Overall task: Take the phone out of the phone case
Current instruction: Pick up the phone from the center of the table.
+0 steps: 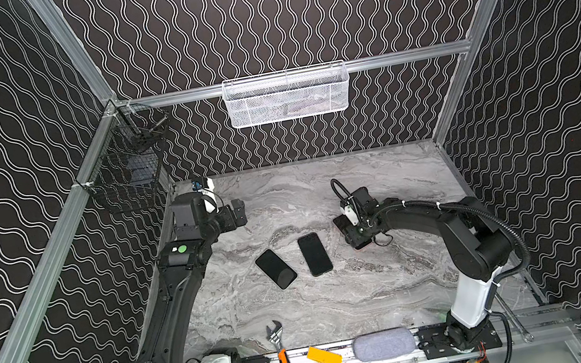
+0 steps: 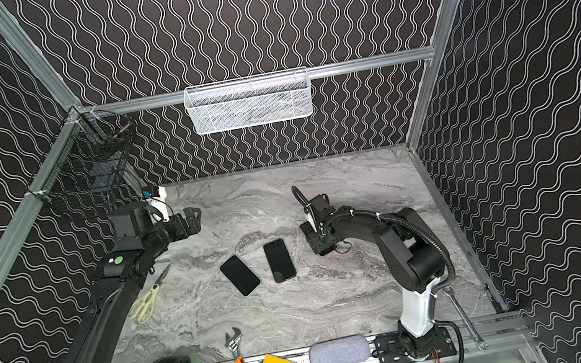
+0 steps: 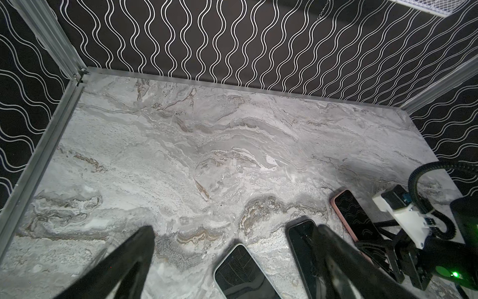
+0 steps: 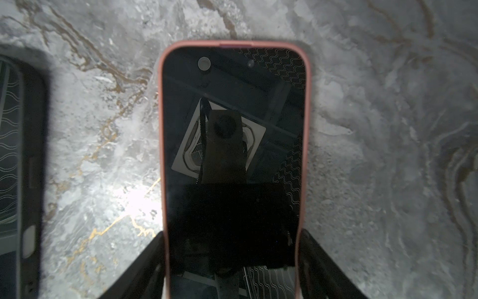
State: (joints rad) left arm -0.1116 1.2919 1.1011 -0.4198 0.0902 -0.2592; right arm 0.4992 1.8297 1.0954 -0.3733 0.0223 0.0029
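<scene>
The right pincer (image 4: 231, 233) was clamped across the pink phone case (image 4: 162, 129), a finger on each long edge, likely to pin it; the phone (image 4: 232, 116) sat inside, reaching ahead of the fingertips. The left pincer (image 3: 234, 227) gaped, well apart

Grey counter (image 1: 380, 288): marble-look, smooth, faint sheen. Black phone (image 4: 232, 129) screen: glossy glass, mirror-like reflections. Pink phone case (image 4: 161, 142): matt, rubbery-looking rim. White basket (image 1: 286, 96) at 12 o'clock: metal mesh. Grey pouch (image 1: 384, 344) at 6 o'clock: woven cloth, matt.
</scene>
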